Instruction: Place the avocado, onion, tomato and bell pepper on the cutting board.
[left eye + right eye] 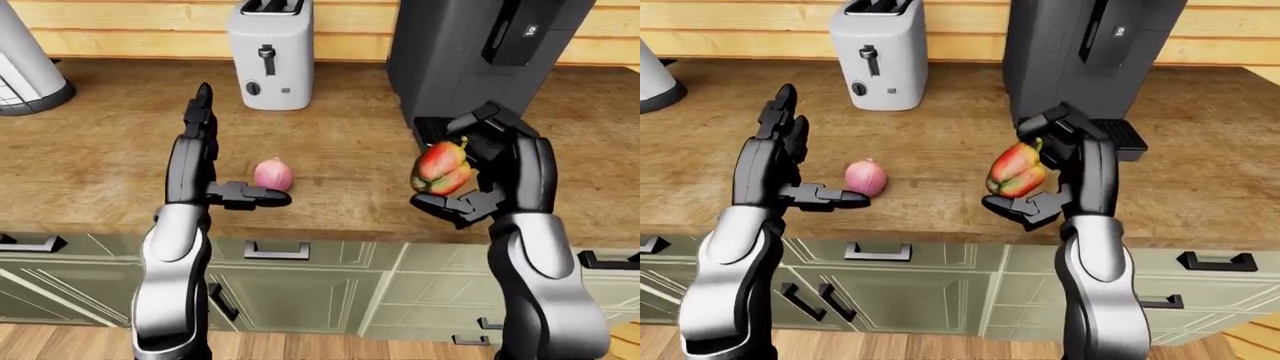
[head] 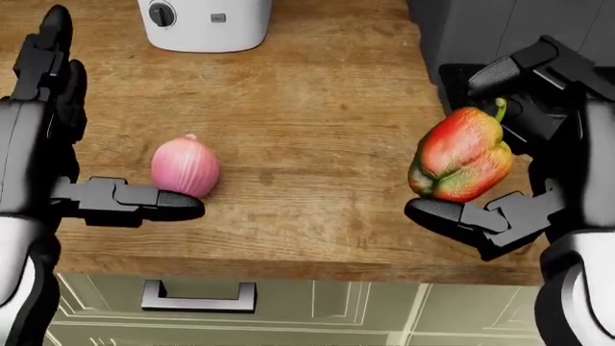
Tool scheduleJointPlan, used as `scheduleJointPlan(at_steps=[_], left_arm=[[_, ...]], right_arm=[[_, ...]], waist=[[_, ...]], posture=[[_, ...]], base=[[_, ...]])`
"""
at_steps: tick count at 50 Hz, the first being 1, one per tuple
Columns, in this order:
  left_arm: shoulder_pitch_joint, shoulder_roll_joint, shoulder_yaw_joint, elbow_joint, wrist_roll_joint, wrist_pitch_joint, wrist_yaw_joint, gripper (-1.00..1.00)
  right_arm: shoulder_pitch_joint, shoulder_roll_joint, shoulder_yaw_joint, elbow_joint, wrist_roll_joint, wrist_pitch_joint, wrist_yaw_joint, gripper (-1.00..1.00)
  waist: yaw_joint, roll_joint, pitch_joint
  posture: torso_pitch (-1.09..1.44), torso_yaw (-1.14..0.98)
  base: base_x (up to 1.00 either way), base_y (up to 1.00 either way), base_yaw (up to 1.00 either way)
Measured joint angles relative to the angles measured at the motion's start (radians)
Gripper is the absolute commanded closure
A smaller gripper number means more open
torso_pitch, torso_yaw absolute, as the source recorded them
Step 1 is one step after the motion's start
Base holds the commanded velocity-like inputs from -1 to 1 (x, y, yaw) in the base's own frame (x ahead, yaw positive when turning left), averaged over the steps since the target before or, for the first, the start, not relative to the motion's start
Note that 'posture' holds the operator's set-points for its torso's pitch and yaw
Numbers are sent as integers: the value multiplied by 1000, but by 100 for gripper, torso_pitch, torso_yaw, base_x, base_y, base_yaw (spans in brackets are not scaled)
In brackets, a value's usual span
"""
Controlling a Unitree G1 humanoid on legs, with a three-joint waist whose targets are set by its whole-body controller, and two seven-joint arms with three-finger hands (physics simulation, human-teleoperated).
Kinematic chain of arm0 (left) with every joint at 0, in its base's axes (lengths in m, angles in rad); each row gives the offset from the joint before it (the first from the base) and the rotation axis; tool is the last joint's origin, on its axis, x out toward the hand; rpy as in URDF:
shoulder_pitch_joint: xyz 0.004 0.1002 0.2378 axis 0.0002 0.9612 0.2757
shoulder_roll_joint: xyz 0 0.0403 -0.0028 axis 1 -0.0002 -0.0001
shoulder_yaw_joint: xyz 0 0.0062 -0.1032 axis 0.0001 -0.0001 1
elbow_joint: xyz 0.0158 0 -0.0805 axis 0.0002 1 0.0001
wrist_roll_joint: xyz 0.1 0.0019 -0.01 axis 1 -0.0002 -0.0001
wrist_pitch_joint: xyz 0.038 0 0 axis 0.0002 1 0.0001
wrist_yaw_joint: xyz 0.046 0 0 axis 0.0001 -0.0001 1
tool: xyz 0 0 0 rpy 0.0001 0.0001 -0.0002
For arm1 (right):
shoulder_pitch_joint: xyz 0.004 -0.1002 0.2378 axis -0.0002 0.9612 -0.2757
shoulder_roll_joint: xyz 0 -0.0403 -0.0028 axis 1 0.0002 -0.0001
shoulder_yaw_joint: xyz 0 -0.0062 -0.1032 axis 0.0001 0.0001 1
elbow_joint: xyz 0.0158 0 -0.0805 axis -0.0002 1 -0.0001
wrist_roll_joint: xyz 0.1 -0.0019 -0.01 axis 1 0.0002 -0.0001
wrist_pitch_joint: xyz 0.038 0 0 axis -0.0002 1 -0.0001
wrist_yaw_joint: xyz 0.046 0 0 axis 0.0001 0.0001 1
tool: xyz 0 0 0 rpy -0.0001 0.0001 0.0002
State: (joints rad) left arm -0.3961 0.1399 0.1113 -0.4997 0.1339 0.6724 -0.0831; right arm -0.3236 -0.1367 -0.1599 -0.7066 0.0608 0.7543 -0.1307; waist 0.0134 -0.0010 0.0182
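Observation:
A red-green bell pepper (image 2: 461, 155) hangs above the wooden counter (image 2: 308, 115), held between the upper fingers and the thumb of my right hand (image 2: 452, 140), which is shut on it. A pink onion (image 2: 185, 166) rests on the counter at the left of the head view. My left hand (image 2: 115, 115) stands open beside it, fingers pointing up and the thumb (image 2: 158, 205) stretched out just below the onion. Whether the thumb touches the onion I cannot tell. No cutting board, avocado or tomato shows in any view.
A white toaster (image 1: 268, 56) stands at the top of the counter. A dark coffee machine (image 1: 470, 52) with a grated drip tray (image 1: 1125, 142) is right of it, close behind my right hand. A grey appliance base (image 1: 25, 82) sits far left. Cabinet drawers (image 1: 275, 251) run below.

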Motion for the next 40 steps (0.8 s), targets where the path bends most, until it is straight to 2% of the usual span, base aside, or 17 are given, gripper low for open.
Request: scheduleJointPlan(at_steps=[7, 25, 40], left_arm=[[-7, -12, -50, 85, 35, -28, -26, -100], [-28, -13, -53, 206, 148, -64, -54, -100], [-18, -10, -48, 271, 185, -111, -65, -100]], right_arm=[[7, 5, 15, 3, -29, -17, 30, 100], [11, 9, 21, 10, -62, -23, 67, 100], [31, 20, 27, 24, -82, -51, 79, 100]], waist=[[-5, 1, -3], [-5, -1, -7], [-6, 0, -10]], posture=[[0, 0], [0, 0], [0, 0]], base=[[0, 0, 0], [0, 0, 0], [0, 0, 0]])
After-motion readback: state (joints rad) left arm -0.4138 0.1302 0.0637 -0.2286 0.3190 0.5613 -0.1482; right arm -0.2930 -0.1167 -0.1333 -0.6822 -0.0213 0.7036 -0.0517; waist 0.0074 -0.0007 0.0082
